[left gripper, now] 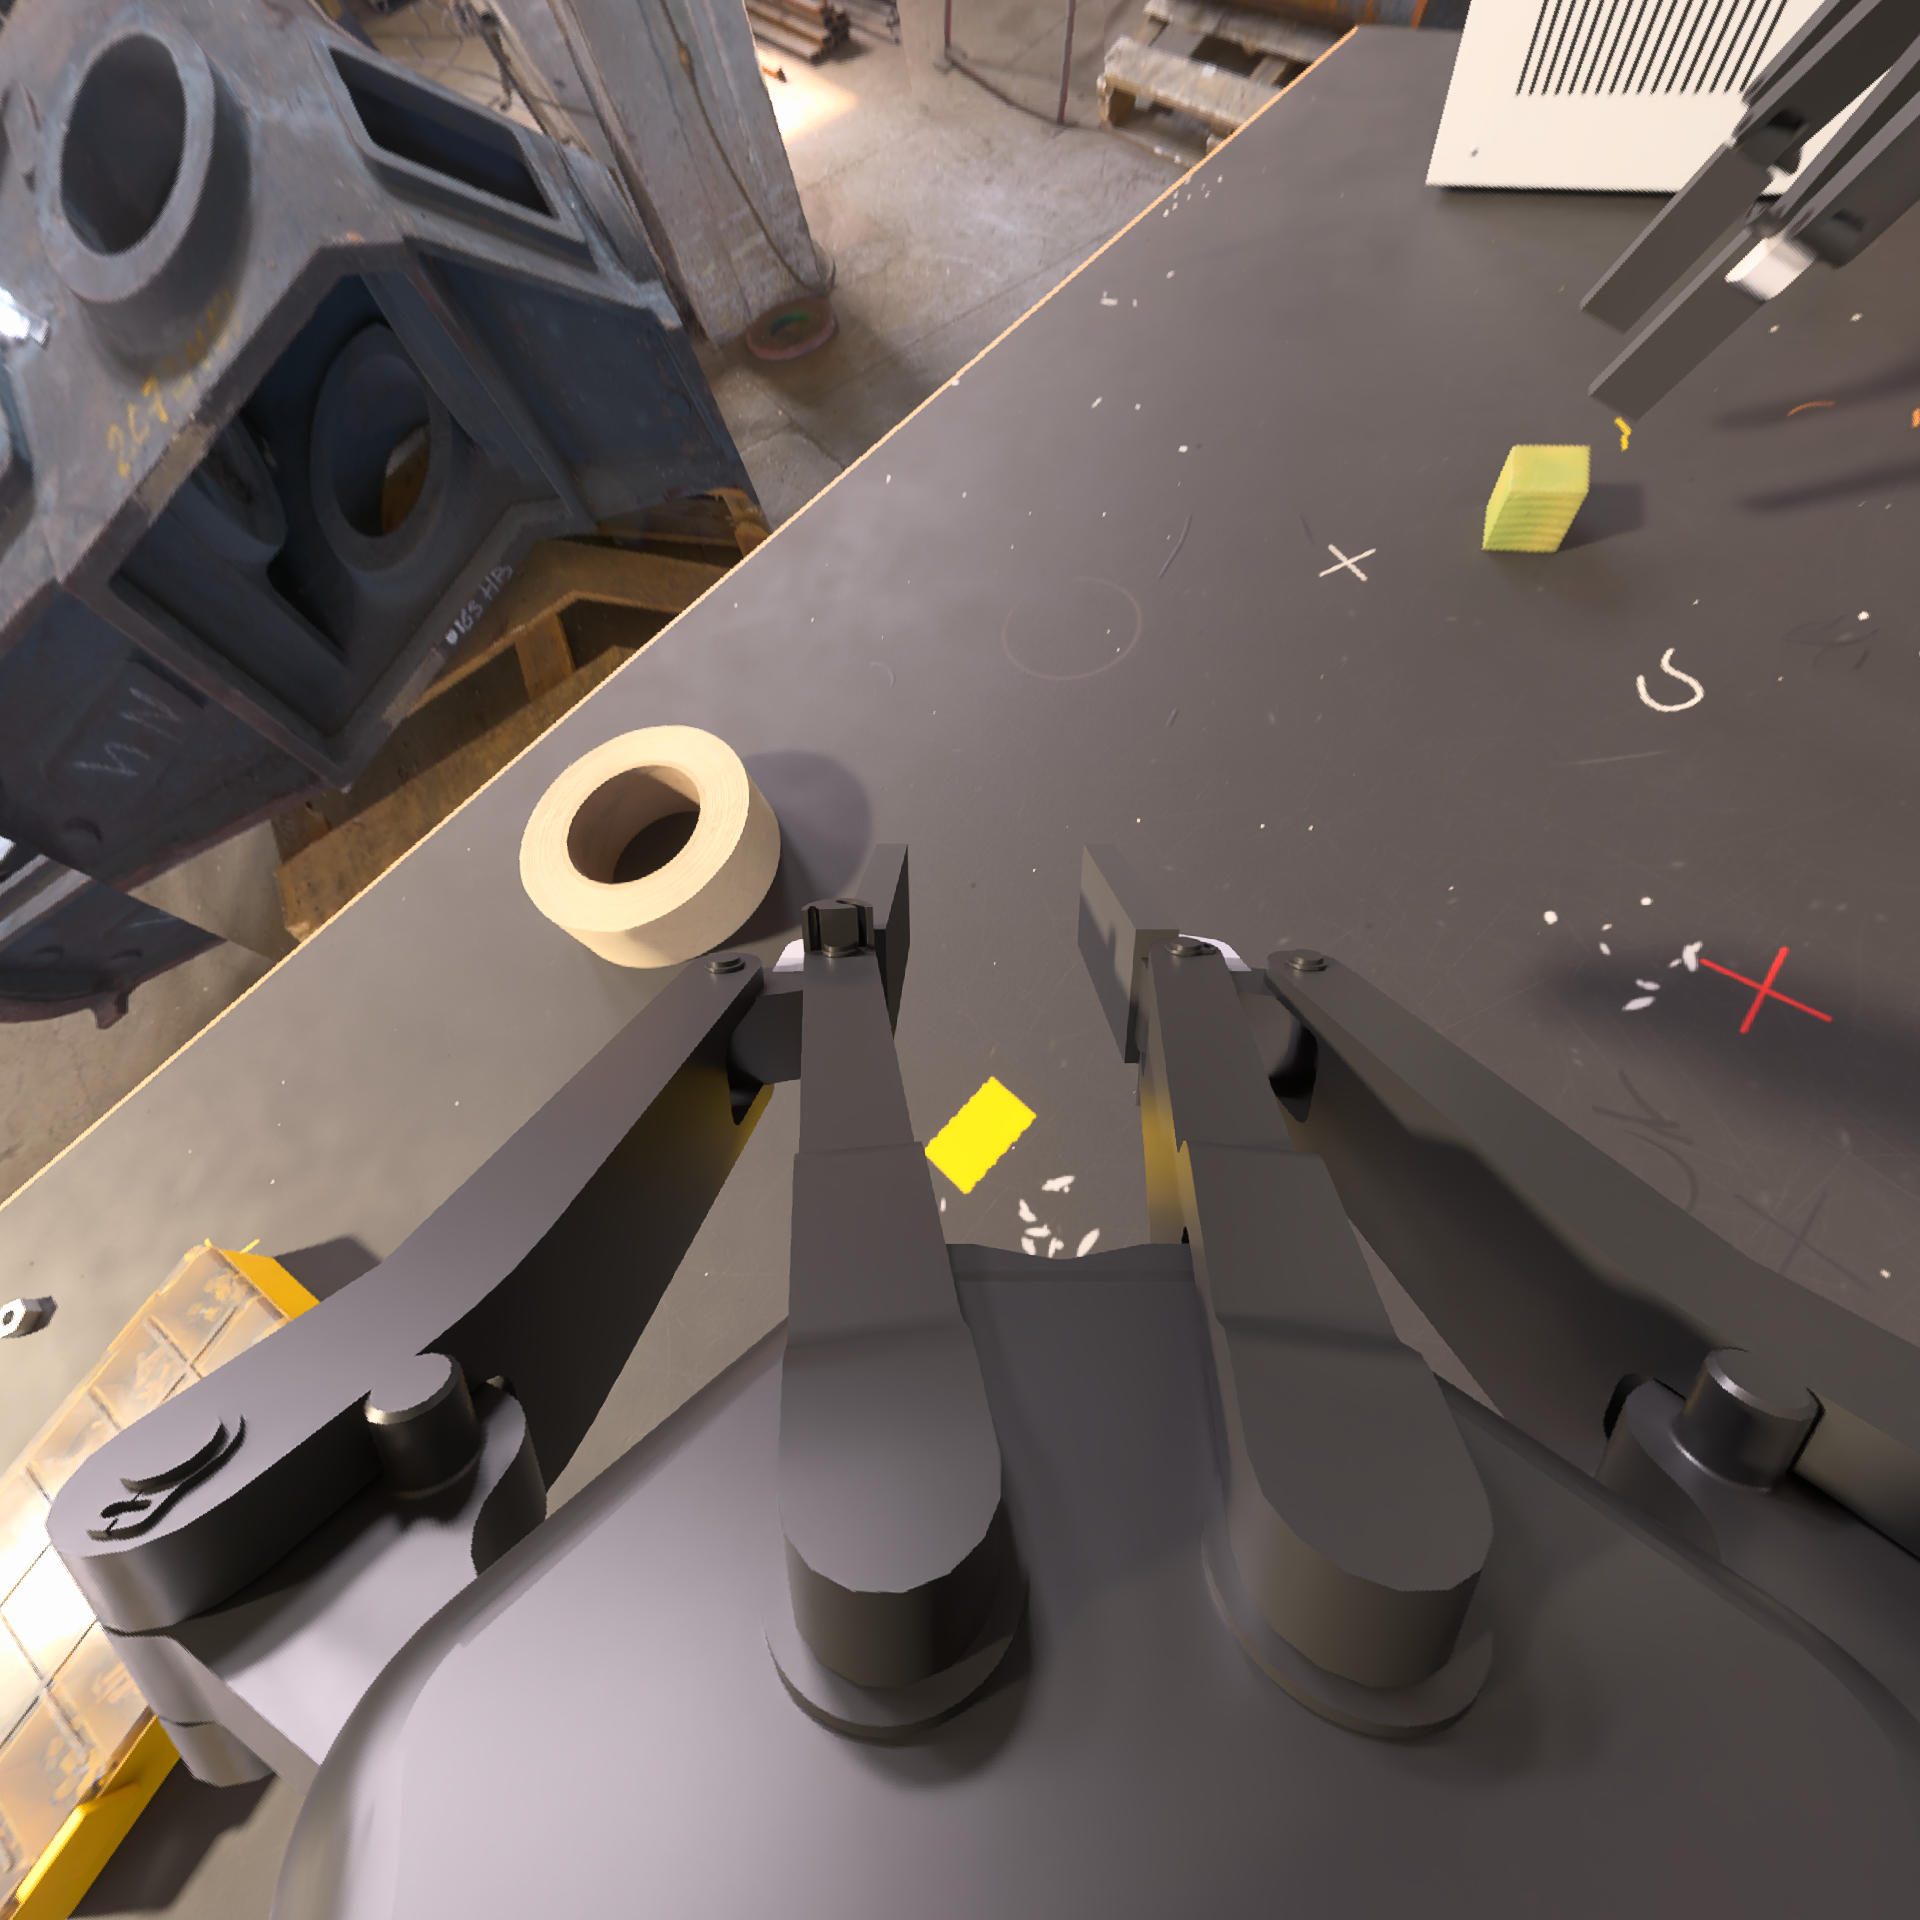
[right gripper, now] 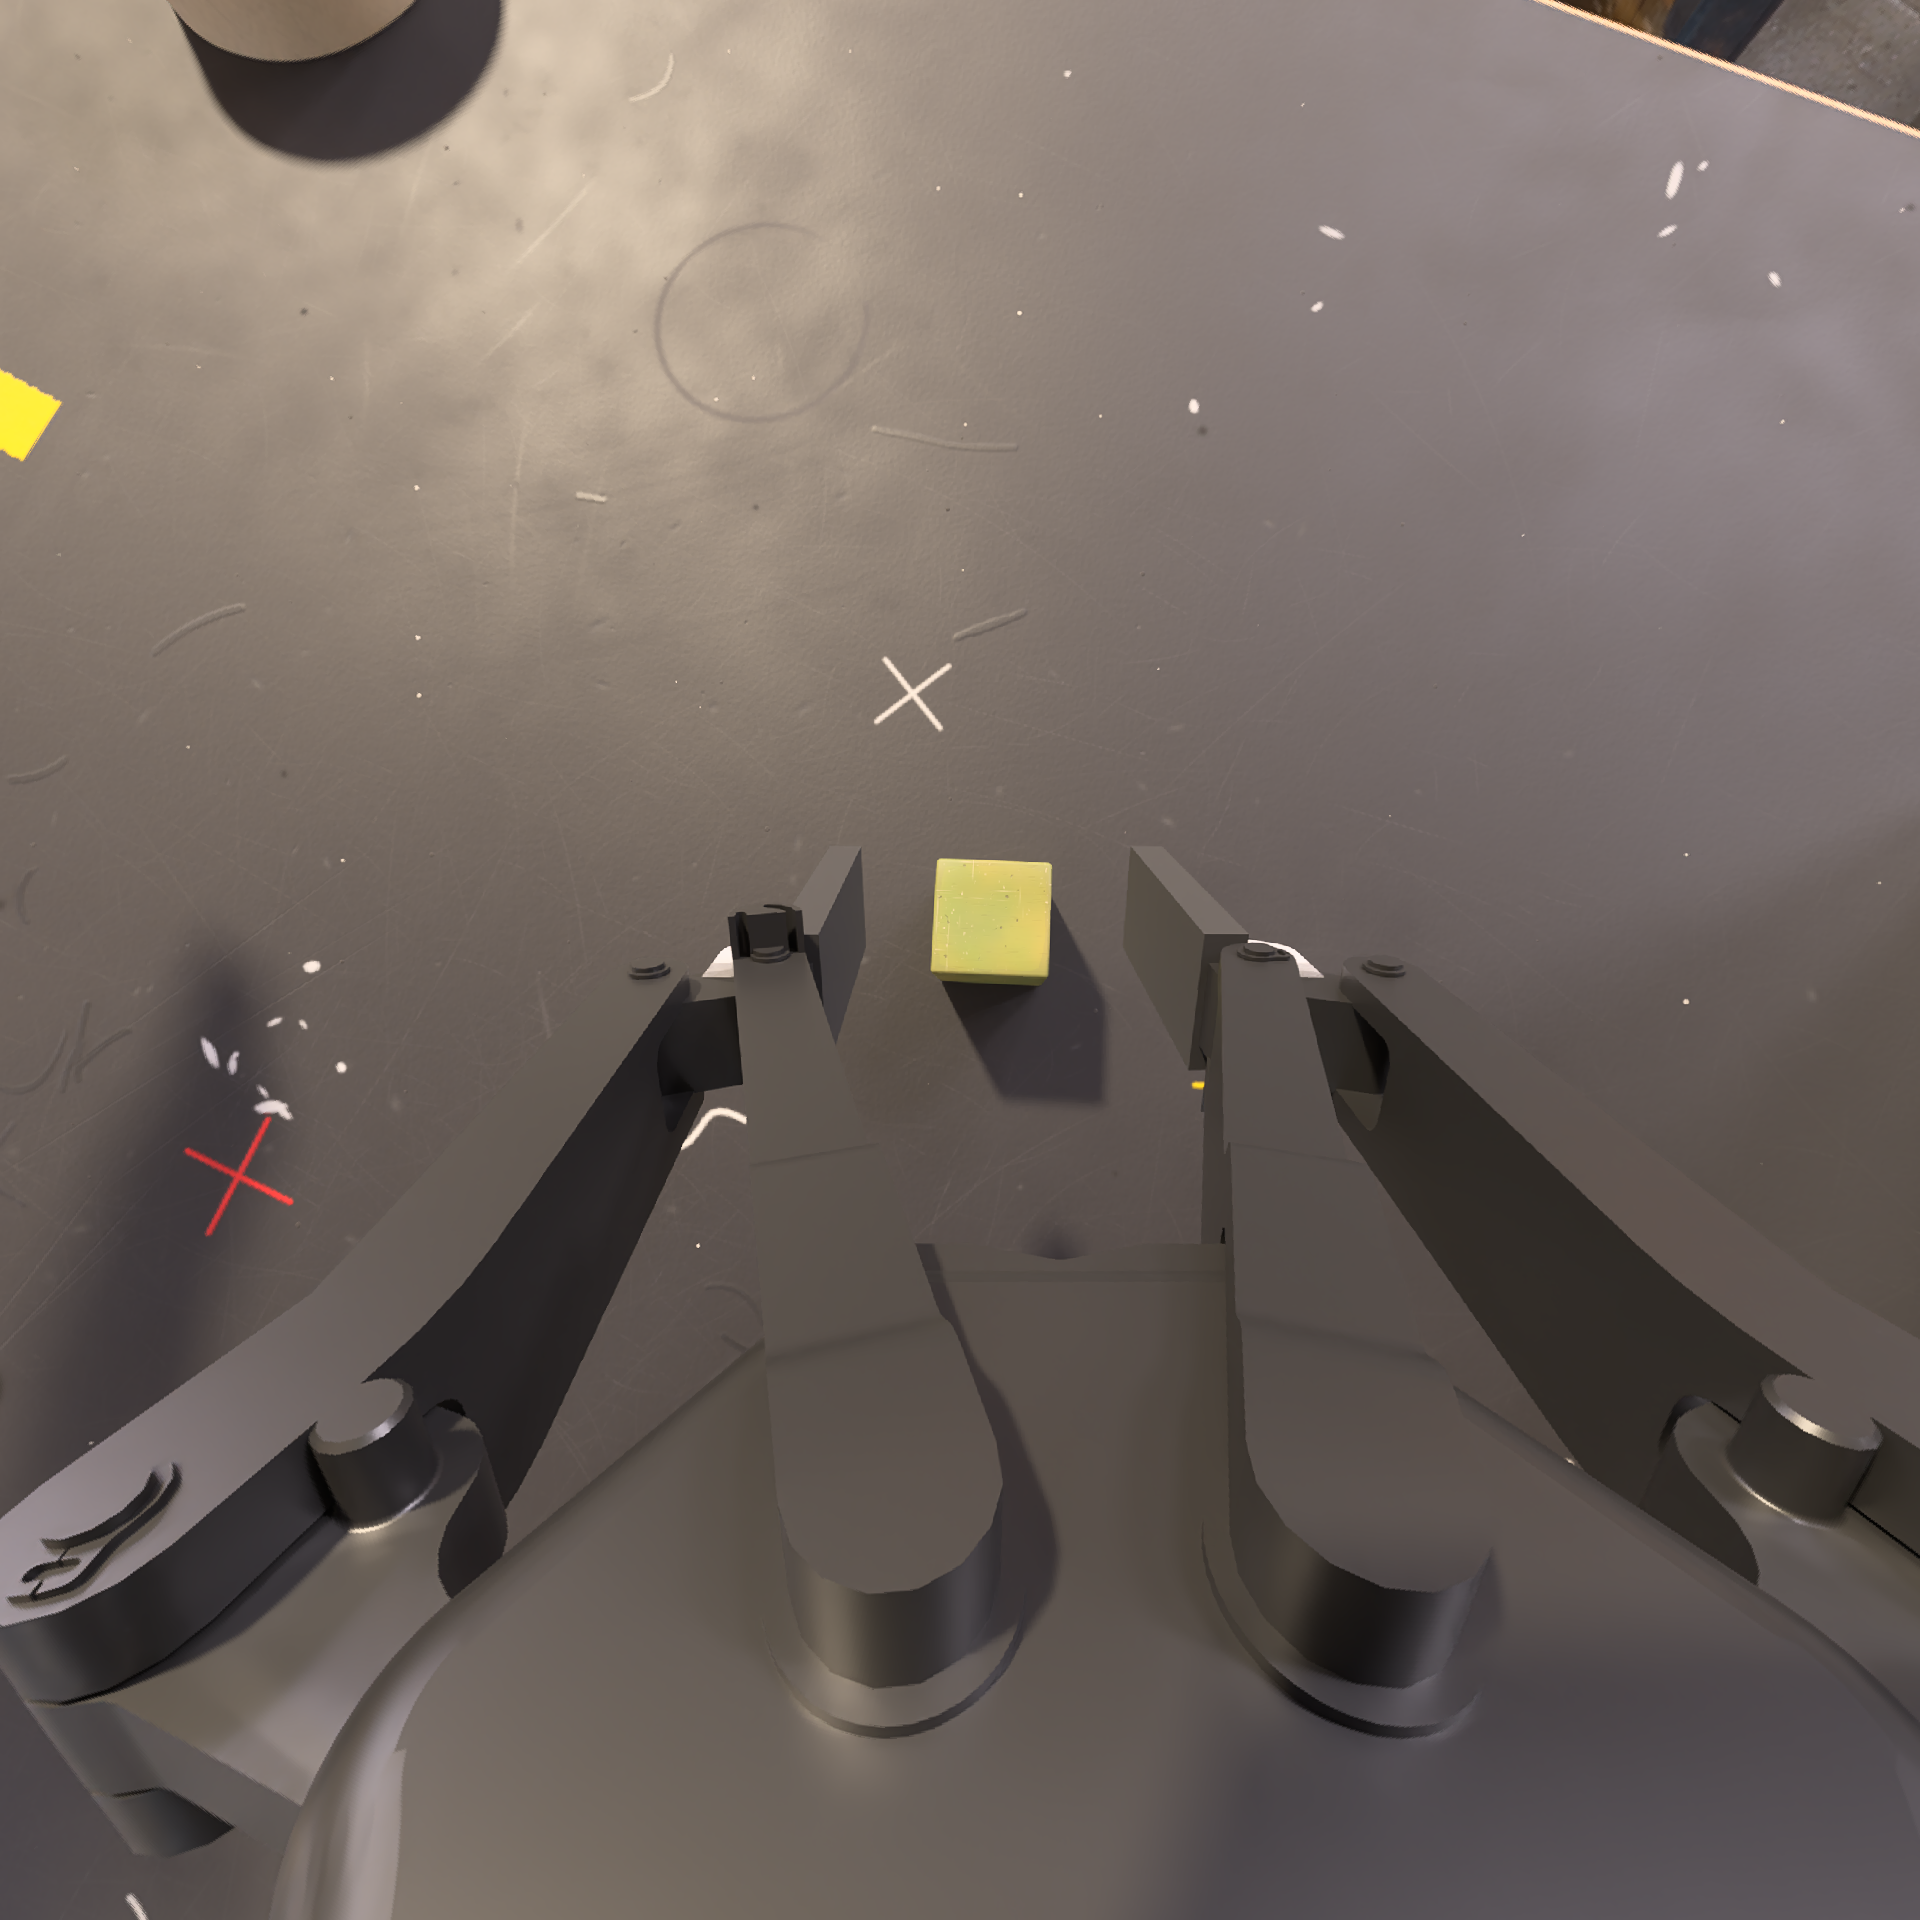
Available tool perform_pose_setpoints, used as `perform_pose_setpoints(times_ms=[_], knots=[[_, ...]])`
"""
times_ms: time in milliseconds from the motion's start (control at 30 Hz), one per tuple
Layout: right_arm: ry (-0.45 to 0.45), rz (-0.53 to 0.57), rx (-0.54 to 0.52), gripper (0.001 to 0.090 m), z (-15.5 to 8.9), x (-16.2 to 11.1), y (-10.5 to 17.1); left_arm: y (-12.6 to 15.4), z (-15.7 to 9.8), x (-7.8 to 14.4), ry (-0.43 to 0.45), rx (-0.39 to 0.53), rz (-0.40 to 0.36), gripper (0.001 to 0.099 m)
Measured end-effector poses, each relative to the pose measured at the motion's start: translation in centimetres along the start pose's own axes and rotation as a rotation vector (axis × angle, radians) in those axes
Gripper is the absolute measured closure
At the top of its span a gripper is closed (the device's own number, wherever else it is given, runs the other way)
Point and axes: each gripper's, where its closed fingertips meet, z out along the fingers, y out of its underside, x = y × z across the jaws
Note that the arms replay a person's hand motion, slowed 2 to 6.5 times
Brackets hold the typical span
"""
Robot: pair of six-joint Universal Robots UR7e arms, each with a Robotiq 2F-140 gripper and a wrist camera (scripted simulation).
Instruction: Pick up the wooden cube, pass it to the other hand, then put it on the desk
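The wooden cube [right gripper: 990,920] is small and yellow-green and rests on the dark grey desk [right gripper: 1455,623]. In the right wrist view it sits between the tips of my open right gripper [right gripper: 992,914], with a gap to each finger. My right gripper hovers above the desk, and the cube casts its own shadow below. In the left wrist view the cube [left gripper: 1536,497] lies far right, just under the right gripper's fingers [left gripper: 1683,312]. My left gripper [left gripper: 992,935] is open and empty above the desk, far from the cube.
A roll of beige tape [left gripper: 649,842] lies by the left gripper near the desk's edge [left gripper: 935,400]. A yellow patch [left gripper: 979,1135], a red cross [left gripper: 1763,989] and a white cross [left gripper: 1347,562] mark the desk. A white box [left gripper: 1558,104] stands at the back. A yellow parts case [left gripper: 125,1455] lies lower left.
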Motion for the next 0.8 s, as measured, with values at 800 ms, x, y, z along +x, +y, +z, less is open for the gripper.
perform_pose_setpoints(times_ms=[800], knots=[[-0.009,-0.030,-0.004,0.0233,-0.1,-0.5,0.1,5.8,5.4,-0.3,0.067,-0.237,0.247,0.0510]])
